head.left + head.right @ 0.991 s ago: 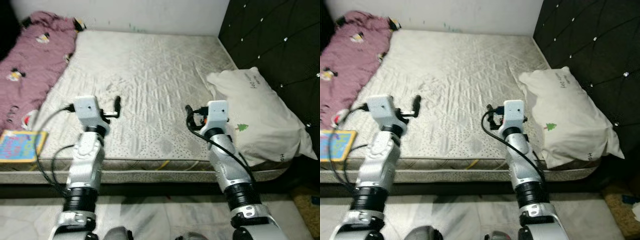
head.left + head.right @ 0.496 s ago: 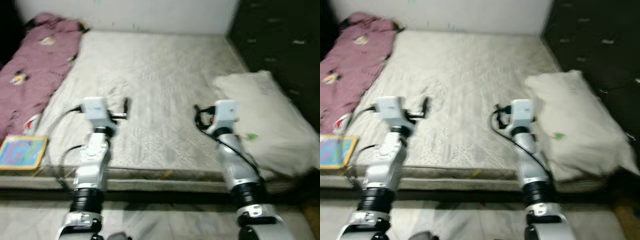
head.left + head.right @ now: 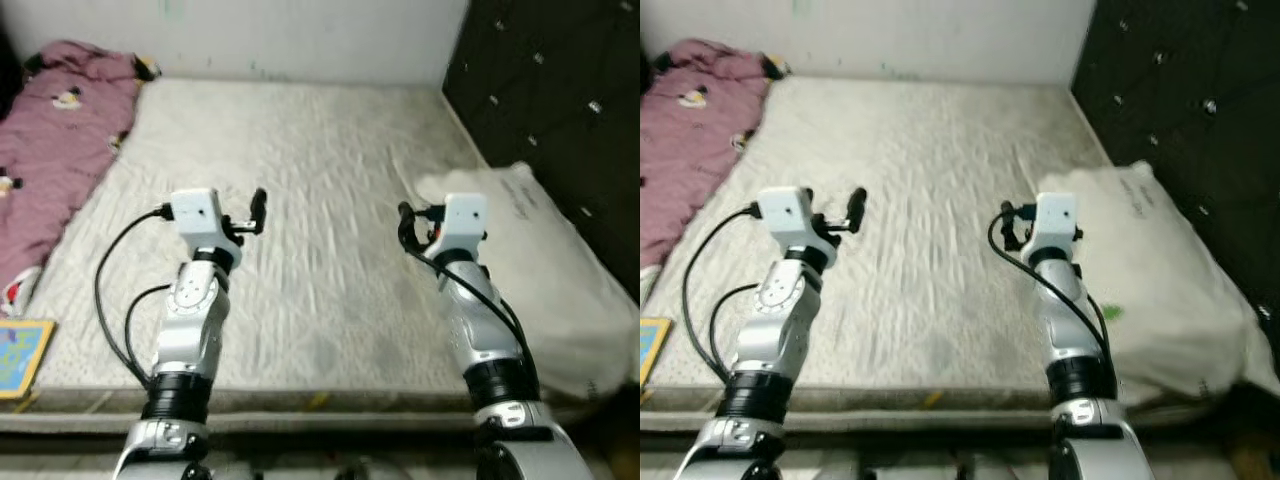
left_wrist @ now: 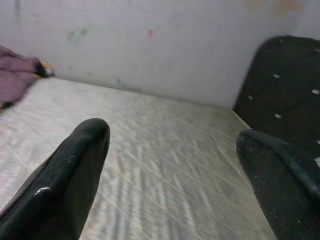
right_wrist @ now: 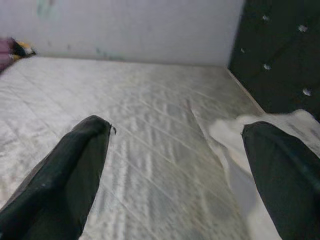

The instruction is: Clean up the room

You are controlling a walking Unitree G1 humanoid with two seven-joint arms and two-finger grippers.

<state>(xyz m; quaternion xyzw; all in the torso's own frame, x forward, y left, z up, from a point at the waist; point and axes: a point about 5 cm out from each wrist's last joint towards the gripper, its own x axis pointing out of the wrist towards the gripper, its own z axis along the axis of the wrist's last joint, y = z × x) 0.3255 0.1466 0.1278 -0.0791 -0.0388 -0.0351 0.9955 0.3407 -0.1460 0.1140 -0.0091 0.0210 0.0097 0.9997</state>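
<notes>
My view had swung right; the arms kept their pose. Left pincer [image 4: 170, 165] and right pincer [image 5: 175, 165] gaped empty over the mattress [image 3: 320, 150]. The pillow [image 3: 560, 270] lay at the frame's right; overreaching risked shoving it off.

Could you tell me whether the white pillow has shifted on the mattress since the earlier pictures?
No. The white pillow lies against the dark headboard at the mattress's right edge, as before; the whole picture shifted, so the camera moved.
</notes>
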